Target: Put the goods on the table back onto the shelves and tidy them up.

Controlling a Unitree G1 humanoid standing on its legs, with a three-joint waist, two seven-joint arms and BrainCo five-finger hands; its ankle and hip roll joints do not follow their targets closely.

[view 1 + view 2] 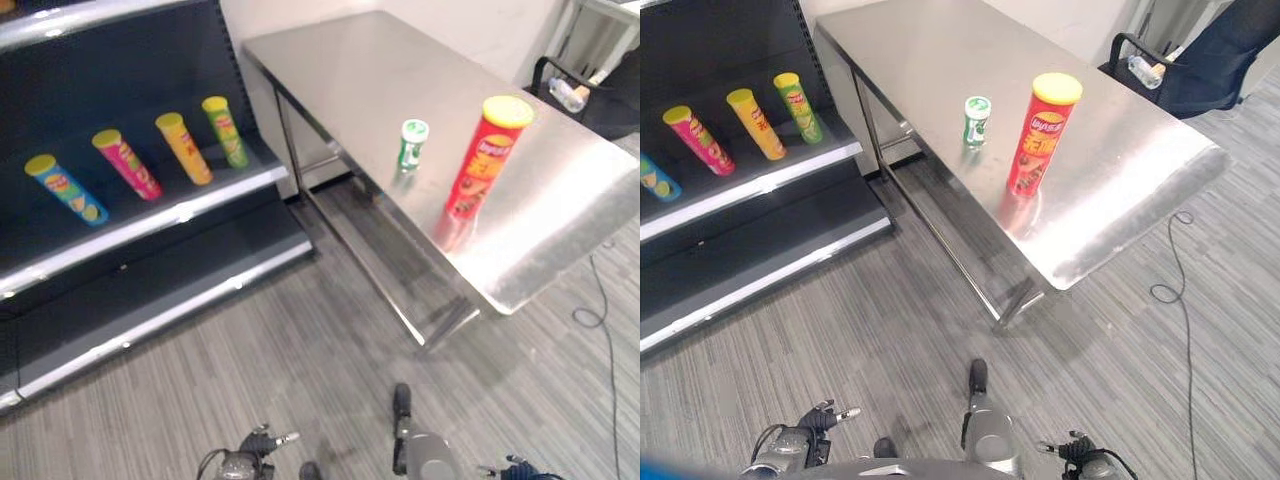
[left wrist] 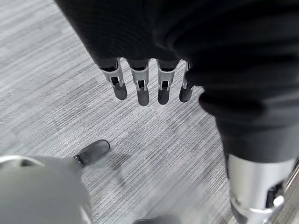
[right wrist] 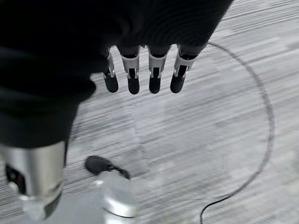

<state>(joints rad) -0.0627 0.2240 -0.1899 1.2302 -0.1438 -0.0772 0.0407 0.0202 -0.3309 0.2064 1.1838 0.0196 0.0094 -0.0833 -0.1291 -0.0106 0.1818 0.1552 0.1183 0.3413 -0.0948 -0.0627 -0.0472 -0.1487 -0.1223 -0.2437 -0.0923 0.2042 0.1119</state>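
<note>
Two hands hung low and close to you, down over the grey striped floor (image 1: 300, 340). Your left hand (image 2: 140, 86) had its fingers straight and loose, and it held nothing. Your right hand (image 3: 140, 77) was the same, fingers straight and pointing down at the floor, with nothing in it.

Both hands were well apart from the goods. The things to put away stood farther off, up on the shiny metal table (image 1: 400, 80), ahead of you and to your right. The nearest one was a tall red can (image 1: 483, 158) with a yellow lid. It stood upright, near the table's front end. A small green and white bottle (image 1: 411, 144) stood upright near it, a little to the left of the can and a bit farther from you. The two did not touch.

To your left stood the dark shelves (image 1: 150, 220). Four cans stood in a row on one shelf, with gaps between them. From left to right they were a blue can (image 1: 66, 189), a pink can (image 1: 126, 164), an orange can (image 1: 184, 148) and a green can (image 1: 225, 131). All four had yellow lids. The shelf under them was bare.

Far off, past the table on your right, stood a dark chair (image 1: 1200, 60) with a clear bottle (image 1: 1145, 71) by its armrest.
</note>
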